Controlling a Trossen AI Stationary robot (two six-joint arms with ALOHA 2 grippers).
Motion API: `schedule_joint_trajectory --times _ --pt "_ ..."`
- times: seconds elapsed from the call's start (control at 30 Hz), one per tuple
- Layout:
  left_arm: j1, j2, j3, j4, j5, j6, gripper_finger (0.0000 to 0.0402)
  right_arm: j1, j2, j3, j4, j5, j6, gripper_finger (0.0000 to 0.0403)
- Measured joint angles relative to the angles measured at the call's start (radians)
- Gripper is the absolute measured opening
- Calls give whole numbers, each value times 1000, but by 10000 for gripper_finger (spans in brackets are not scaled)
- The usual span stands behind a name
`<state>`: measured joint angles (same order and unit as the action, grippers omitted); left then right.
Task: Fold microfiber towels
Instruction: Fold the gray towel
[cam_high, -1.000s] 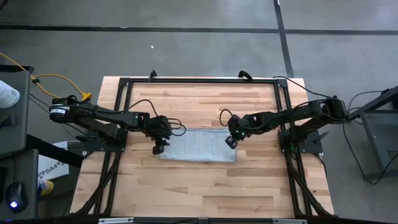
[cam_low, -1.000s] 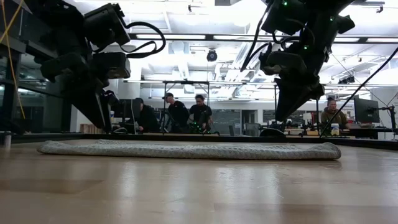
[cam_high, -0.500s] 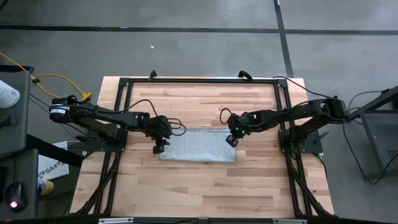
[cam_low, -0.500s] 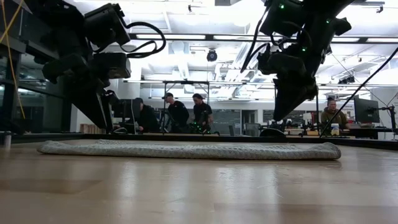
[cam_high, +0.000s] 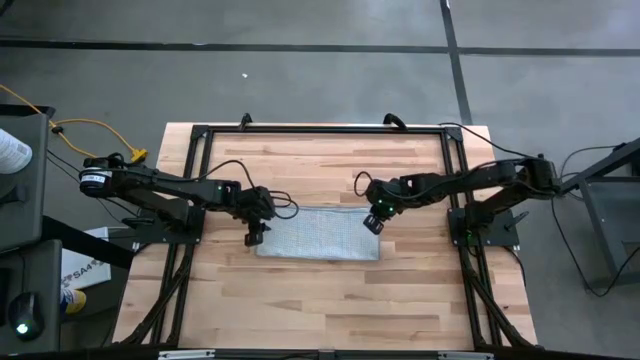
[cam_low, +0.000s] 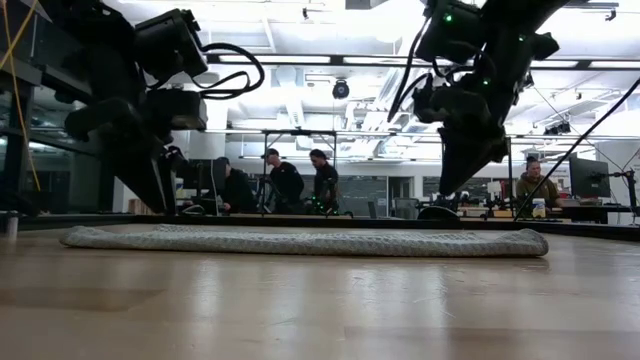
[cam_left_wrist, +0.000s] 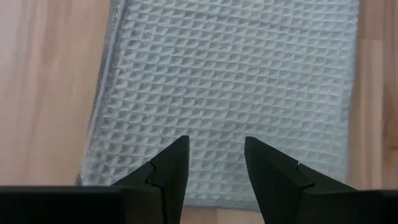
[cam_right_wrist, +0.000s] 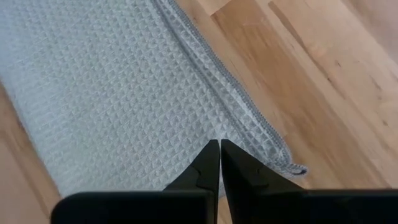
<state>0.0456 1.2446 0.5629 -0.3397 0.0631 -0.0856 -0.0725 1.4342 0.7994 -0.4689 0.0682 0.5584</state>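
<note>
The high camera looks straight down on the whole table (cam_high: 320, 290); the low one sits at tabletop level, facing the room behind. Each wrist camera peers closely past its own jaws — both share the towel (cam_high: 318, 234) ahead of the fingertips.

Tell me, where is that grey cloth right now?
From above, the towel lies folded flat near the middle of the wooden table, between the left gripper at its left end and the right gripper at its right end.
</note>
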Motion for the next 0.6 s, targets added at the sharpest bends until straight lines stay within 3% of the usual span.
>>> schedule_joint_trajectory --times 0.6 --pt "0 0 0 8 -174 -25 155 -88 95 0 40 -174 -120 10"
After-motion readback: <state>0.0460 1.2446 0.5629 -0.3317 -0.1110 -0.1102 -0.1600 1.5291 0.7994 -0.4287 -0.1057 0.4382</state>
